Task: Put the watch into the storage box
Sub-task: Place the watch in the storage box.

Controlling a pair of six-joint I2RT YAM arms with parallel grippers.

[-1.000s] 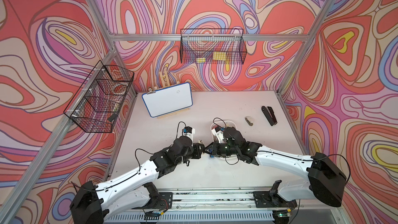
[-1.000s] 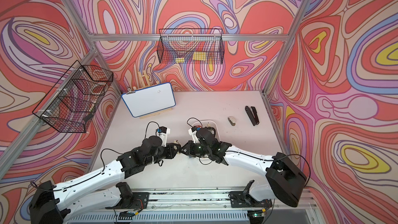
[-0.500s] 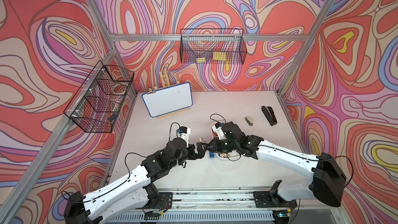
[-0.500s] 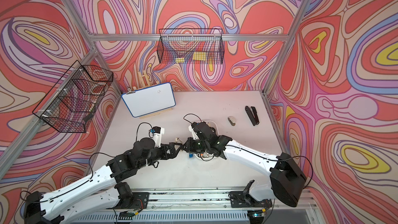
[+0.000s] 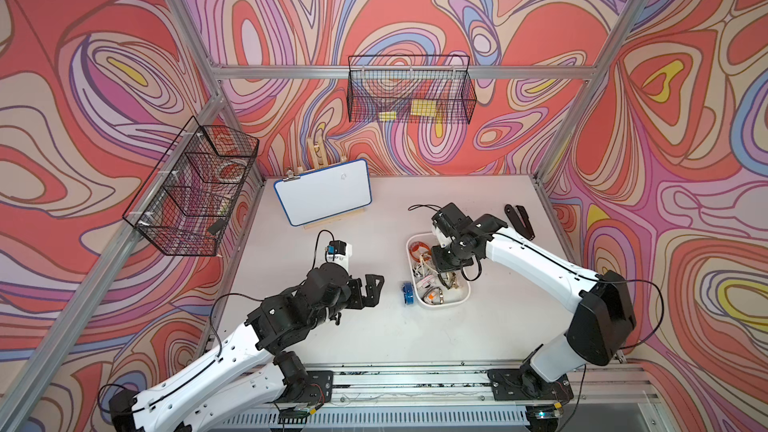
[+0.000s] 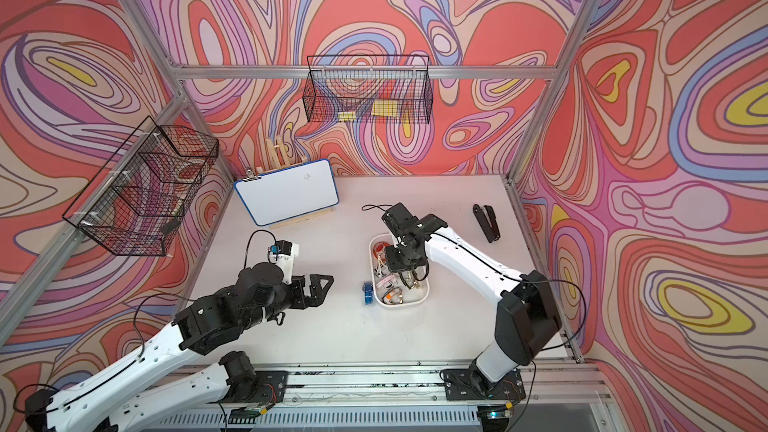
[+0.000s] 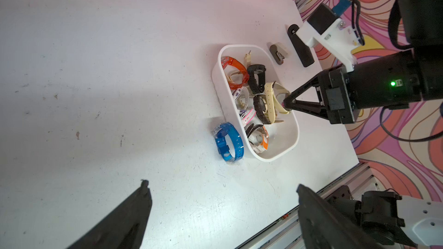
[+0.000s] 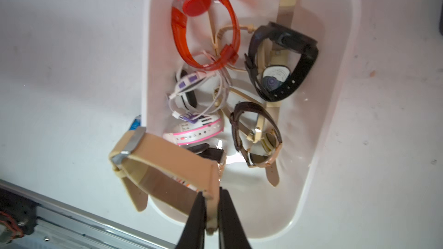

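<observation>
Over the storage box [image 8: 275, 221], the right gripper [image 8: 212, 197] is clamping the beige watch [image 8: 165, 161] tight, its dial hidden between the fingers [image 8: 194, 223]; the left gripper [image 7: 222, 185] is gaping empty, fingertips in view.

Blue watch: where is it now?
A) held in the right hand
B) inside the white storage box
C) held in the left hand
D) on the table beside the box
D: the blue watch lies on the table beside the storage box, clear of the open left hand; the right hand is shut on a beige watch.
</observation>
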